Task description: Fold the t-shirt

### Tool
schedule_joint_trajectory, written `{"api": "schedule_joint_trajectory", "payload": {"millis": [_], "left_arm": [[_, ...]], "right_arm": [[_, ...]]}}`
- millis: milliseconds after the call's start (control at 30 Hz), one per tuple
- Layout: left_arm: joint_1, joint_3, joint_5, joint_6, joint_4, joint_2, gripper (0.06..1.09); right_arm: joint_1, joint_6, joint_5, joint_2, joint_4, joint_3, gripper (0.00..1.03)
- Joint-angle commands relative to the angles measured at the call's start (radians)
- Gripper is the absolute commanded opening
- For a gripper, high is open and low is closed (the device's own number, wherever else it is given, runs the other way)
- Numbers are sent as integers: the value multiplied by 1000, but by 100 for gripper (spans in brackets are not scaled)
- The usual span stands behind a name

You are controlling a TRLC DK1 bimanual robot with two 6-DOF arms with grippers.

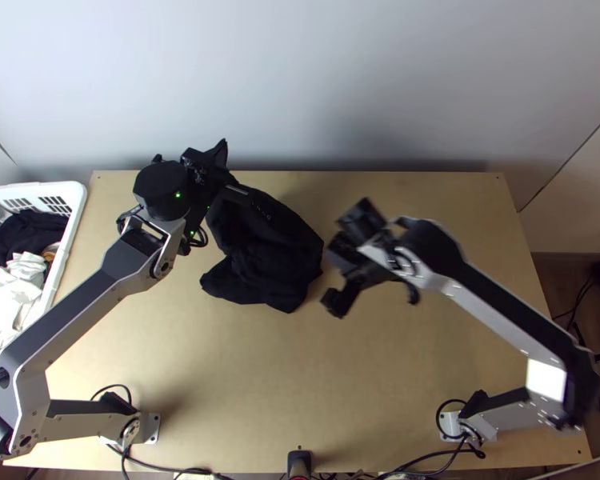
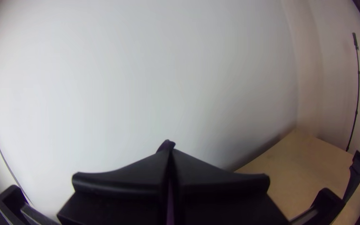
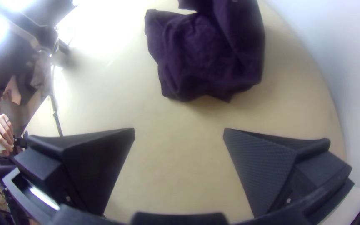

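Ample room, t-shirt (image 1: 272,268) to near edge (image 1: 252,469)

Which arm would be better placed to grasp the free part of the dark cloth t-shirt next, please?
Probably the right: its open black end effector is beside the bunched dark cloth t-shirt, whereas the left black end effector is shut on part of it.

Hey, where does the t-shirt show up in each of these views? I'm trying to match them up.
Top view: the t-shirt is bunched, just left of the middle.
Left wrist view: a narrow bit of it shows at bottom centre, between the fingers of the left end effector.
Right wrist view: at the top, around the middle, past the open right end effector.
Shared landmark: the light wooden table.
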Motion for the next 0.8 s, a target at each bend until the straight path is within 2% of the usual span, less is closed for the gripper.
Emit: {"api": "schedule_joint_trajectory", "payload": {"millis": [0, 367, 633, 667, 767], "left_arm": [[29, -30, 6, -40, -4, -7, 9], [51, -53, 14, -75, -7, -6, 9], [78, -55, 28, -97, -7, 0, 9], [82, -55, 28, -98, -6, 2, 9], [86, -55, 29, -100, -3, 5, 9]], "right_arm": [[59, 0, 0, 186, 102, 42, 99], [70, 5, 0, 362, 193, 61, 95], [70, 10, 0, 467, 209, 142, 86], [71, 10, 0, 476, 209, 148, 83], [77, 8, 0, 494, 223, 153, 64]]}}
